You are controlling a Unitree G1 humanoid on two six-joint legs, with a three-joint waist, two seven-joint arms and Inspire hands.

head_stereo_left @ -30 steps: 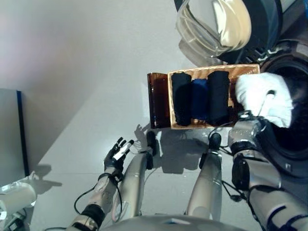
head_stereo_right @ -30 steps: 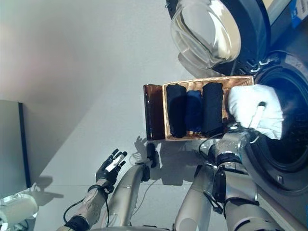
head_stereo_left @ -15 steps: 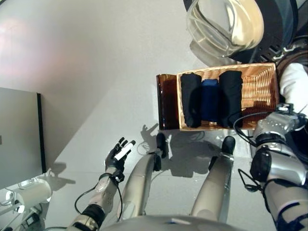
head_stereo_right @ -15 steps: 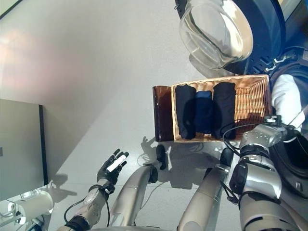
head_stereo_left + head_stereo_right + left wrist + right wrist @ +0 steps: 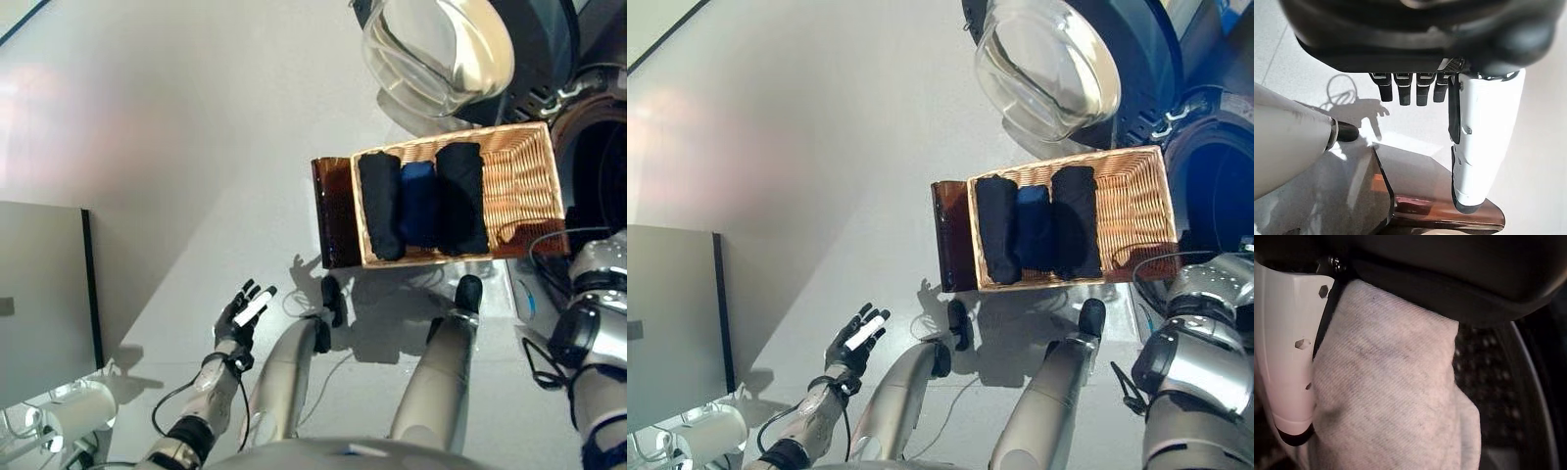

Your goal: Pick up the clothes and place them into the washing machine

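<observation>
A shallow wicker basket (image 5: pixel 534 186) rests on a low dark brown box (image 5: pixel 331 211) beside the washing machine's dark drum opening (image 5: pixel 598 166). In the basket lie a black rolled garment (image 5: pixel 379 206), a blue one (image 5: pixel 419 201) and another black one (image 5: pixel 460 196). My right hand (image 5: pixel 1449 274) is shut on a white garment (image 5: pixel 1396 396), with its white-covered thumb (image 5: pixel 1288 357) pressed against the cloth, in front of the perforated drum wall (image 5: pixel 1484 382). My left hand (image 5: pixel 240 313) is open and empty, low at the left, far from the basket.
The machine's round glass door (image 5: pixel 436 49) stands open above the basket. A grey cabinet (image 5: pixel 39 304) stands at the left, with a white object (image 5: pixel 73 411) on the floor below it. The box also shows in the left wrist view (image 5: pixel 1440 196).
The camera has shifted. My right hand has carried the white garment from the basket's right end further right into the drum, out of the eye views. The left hand has stayed put.
</observation>
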